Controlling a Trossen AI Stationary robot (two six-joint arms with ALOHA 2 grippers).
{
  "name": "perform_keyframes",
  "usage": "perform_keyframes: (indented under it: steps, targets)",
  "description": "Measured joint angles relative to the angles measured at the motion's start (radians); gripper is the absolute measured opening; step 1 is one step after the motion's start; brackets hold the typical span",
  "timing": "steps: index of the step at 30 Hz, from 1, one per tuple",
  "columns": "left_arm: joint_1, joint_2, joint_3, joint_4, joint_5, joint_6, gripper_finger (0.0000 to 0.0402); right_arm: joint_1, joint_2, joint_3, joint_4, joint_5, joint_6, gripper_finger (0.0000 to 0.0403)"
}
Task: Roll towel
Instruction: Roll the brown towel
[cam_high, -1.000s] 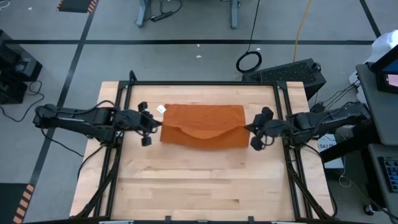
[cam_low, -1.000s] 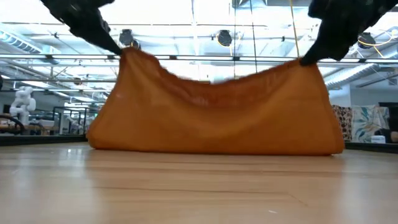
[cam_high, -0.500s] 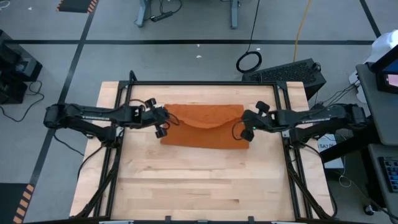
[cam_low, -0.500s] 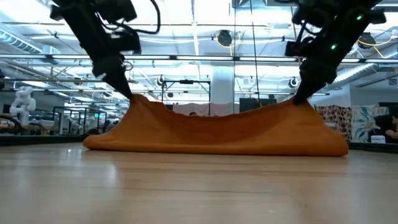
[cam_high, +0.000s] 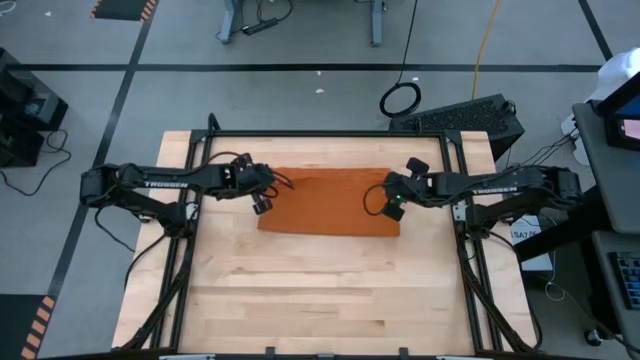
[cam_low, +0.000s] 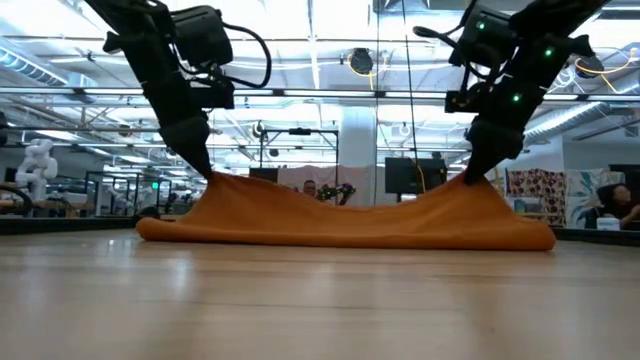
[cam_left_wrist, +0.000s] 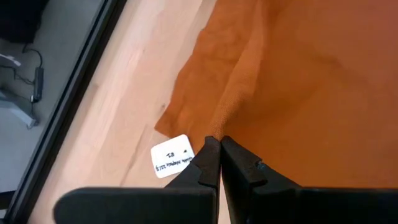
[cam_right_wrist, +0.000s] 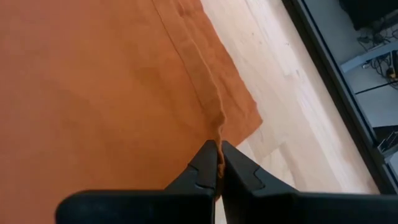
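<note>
The left gripper (cam_left_wrist: 216, 144) has its jaws pressed almost together, pinching a raised fold of the towel (cam_high: 328, 200) at the cloth's left end; in the left wrist view the two dark fingers (cam_left_wrist: 202, 163) meet on a thin ridge of rust fabric. The right gripper (cam_right_wrist: 217, 149) does the same at the right end, jaws nearly closed on a narrow crease of cloth. In the low view both grippers (cam_low: 205, 170) (cam_low: 472, 172) hold their pinched points just above the bench (cam_low: 320, 300), so the towel (cam_low: 345, 222) peaks at each end and sags flat between them.

The towel lies across the far half of the bench (cam_high: 300, 290), roughly midway between its left and right edges, its long side running left to right, the left gripper (cam_high: 262, 203) over its left edge and the right gripper (cam_high: 388, 208) over its right.

A small white tag (cam_left_wrist: 172, 155) lies on the wood just beside the left gripper's fingers, at the towel's corner; it carries small dark print too fine to read. White lettering runs along both arms in the high view, reading "TROSSEN"
</note>
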Motion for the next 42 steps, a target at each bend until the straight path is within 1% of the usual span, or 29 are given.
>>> perform_keyframes:
  steps: [5, 10, 15, 21, 27, 32, 35, 42]
  targets:
    - [0.004, 0.027, 0.0, 0.032, 0.001, -0.001, 0.0011, -0.007, 0.032, 0.0, 0.02, 0.006, -0.008, 0.0]
    - [0.004, 0.088, 0.0, 0.078, 0.004, -0.002, 0.0011, -0.023, 0.064, 0.0, 0.031, 0.007, -0.006, 0.0]
    - [0.004, 0.127, 0.0, 0.08, -0.004, -0.008, 0.0011, -0.045, 0.075, 0.0, 0.031, 0.009, -0.006, 0.0]
    - [0.002, 0.113, 0.0, 0.071, -0.016, -0.03, 0.0011, -0.045, 0.049, 0.0, 0.03, 0.013, -0.011, 0.0]
    - [0.0, 0.054, 0.0, 0.07, -0.007, -0.027, 0.0011, -0.045, 0.011, 0.0, 0.026, 0.014, -0.026, 0.0]
    - [0.013, 0.017, 0.0, 0.079, -0.025, 0.006, 0.0011, -0.047, -0.007, 0.0, 0.031, 0.081, -0.073, 0.0]
    - [0.037, 0.019, 0.0, 0.077, -0.029, 0.015, 0.0011, -0.064, -0.007, 0.0, 0.038, 0.112, -0.097, 0.0]
    - [0.078, 0.072, 0.0, 0.094, -0.028, 0.004, 0.0011, -0.125, -0.001, 0.0, 0.087, 0.107, -0.146, 0.0]
